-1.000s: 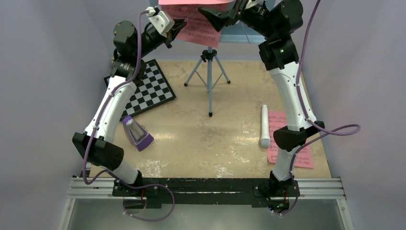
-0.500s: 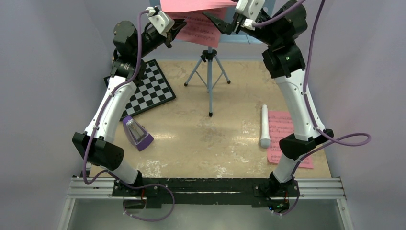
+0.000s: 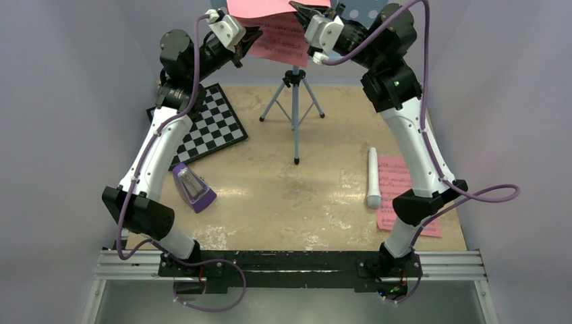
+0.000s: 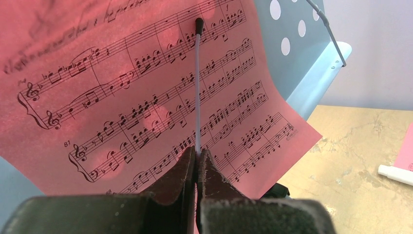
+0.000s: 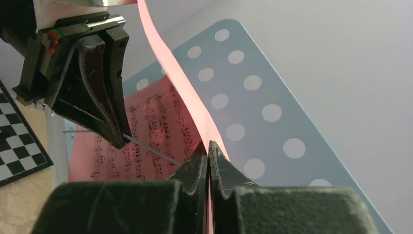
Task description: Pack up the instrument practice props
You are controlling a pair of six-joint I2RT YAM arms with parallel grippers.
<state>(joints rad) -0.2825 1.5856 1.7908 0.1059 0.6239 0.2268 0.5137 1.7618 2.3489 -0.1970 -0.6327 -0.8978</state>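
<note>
Pink sheet [image 5: 165, 53] — thin, curling — sat pinched edge-on at the right gripper [image 5: 208, 148] tips; the left gripper [image 4: 197, 155] clamped the slim white wire [image 4: 197, 87] of the perforated blue stand [image 4: 292, 58].

We overlook the table [image 3: 290, 202] from high at 6 o'clock. Both wrist cameras sit close, sharing the music stand [image 4: 297, 68].
</note>
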